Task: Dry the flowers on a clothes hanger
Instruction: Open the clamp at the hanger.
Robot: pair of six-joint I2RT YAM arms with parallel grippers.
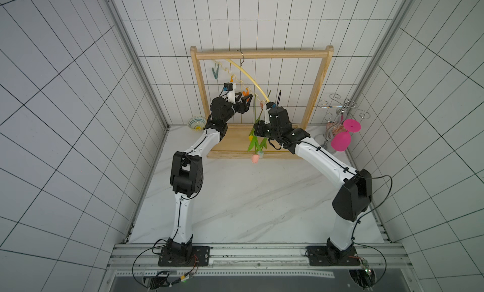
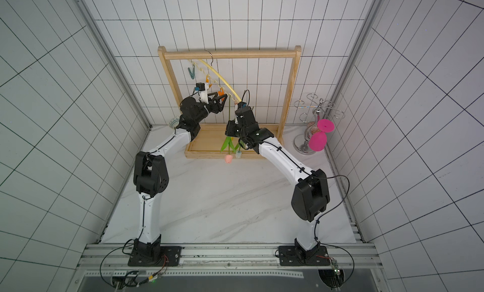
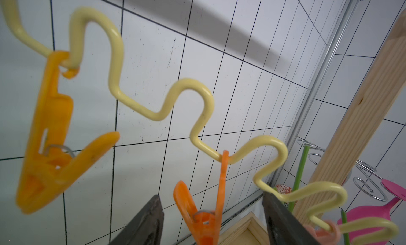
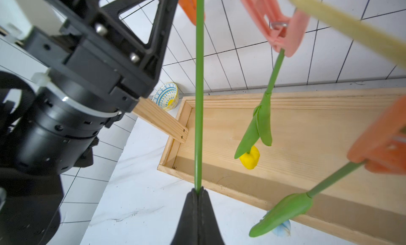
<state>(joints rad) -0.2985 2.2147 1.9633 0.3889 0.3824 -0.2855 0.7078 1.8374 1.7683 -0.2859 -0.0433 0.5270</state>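
The right pincer (image 4: 198, 190) clamps a green stem (image 4: 199, 90); a pink clothespin (image 4: 283, 26) holds another.

the frame rack (image 1: 262, 54) stood at the back of the table (image 1: 235, 199), against the rear wall. the clothes hanger (image 1: 251, 79) hung by its hook from the rack's top bar, tilted, its low end toward the right. the flowers (image 1: 253, 144) hung heads down below that end, over the front of the rack's base. a bowl (image 1: 196, 123) sat left of the rack, and a hook stand (image 1: 340, 110) sat right of it with a goblet (image 1: 340, 141) at its front. the left gripper (image 1: 248, 102) had its jaws either side of a clothespin (image 3: 204, 211) on the hanger's lower bar, apart from it. just right of it, the right gripper (image 4: 198, 190) was clamped on a stem (image 4: 199, 101).
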